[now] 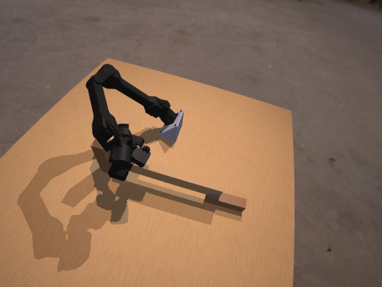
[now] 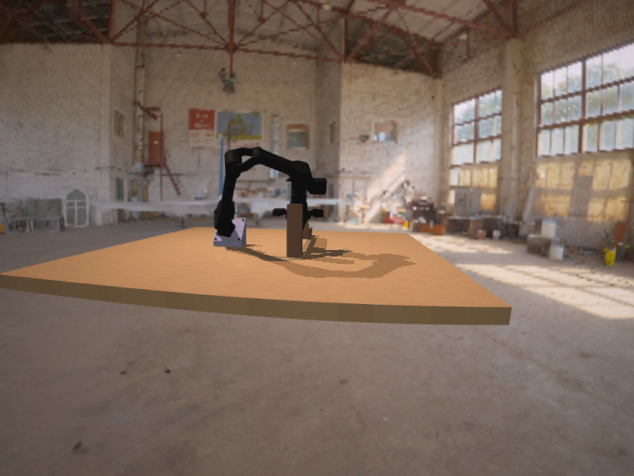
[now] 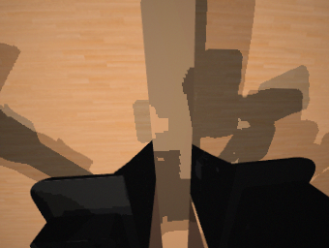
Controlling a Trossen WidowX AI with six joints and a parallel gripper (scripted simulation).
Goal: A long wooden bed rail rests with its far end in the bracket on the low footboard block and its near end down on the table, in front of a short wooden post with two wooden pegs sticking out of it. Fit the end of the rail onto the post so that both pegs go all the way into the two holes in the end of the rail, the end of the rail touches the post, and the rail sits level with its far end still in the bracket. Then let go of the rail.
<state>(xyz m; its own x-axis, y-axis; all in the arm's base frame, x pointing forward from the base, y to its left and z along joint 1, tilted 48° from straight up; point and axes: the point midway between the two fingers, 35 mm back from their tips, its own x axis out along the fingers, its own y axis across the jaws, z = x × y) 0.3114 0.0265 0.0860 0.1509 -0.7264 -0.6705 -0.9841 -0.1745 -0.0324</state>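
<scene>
The long wooden rail [image 1: 182,181] [image 3: 170,73] runs from my gripper to the low footboard block [image 1: 232,200], its far end at the dark bracket [image 1: 213,195]. Its shadow lies apart from it, so it is off the table along its length. My gripper [image 1: 131,165] [image 3: 166,143] is shut on the rail near its near end, one finger on each side. The short post [image 1: 100,156] [image 2: 294,231] stands upright close beside the gripper. The arm hides the joint between rail and post in the top view, and the post hides the rail in the exterior view. Pegs, holes and any gap cannot be seen.
The arm's pale lilac base mount [image 1: 173,131] [image 2: 230,235] stands on the table [image 1: 246,148] [image 2: 204,276], to one side of the rail. The upper arm and forearm arch above the post side. Broad arm shadows fall across the table on the rail's other side.
</scene>
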